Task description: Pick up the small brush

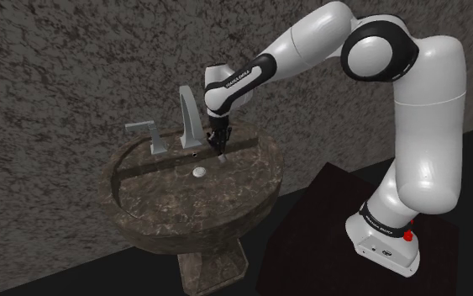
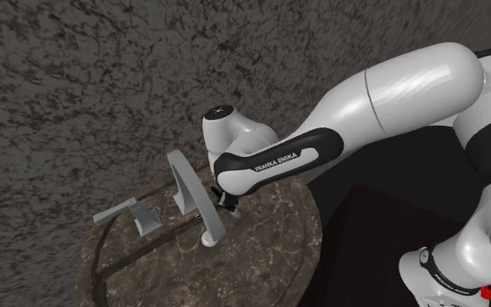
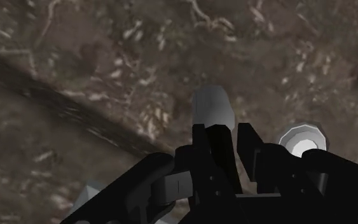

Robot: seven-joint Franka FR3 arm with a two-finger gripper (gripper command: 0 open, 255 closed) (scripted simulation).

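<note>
Grey small brush (image 3: 213,105) clasped in the tool (image 3: 235,131), faucet (image 1: 189,118) and drain (image 1: 199,172) close by, above brown marbled sink (image 1: 146,229).

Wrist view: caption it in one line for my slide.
Black gripper at a small pale grey brush, set against the dark mottled sink, its silver drain beside the gripper.

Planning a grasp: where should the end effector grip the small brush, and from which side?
Probably the small brush across its short grey body, from straight above: it sits low over the sink's basin, with the faucet close beside, crowding a side approach.
</note>
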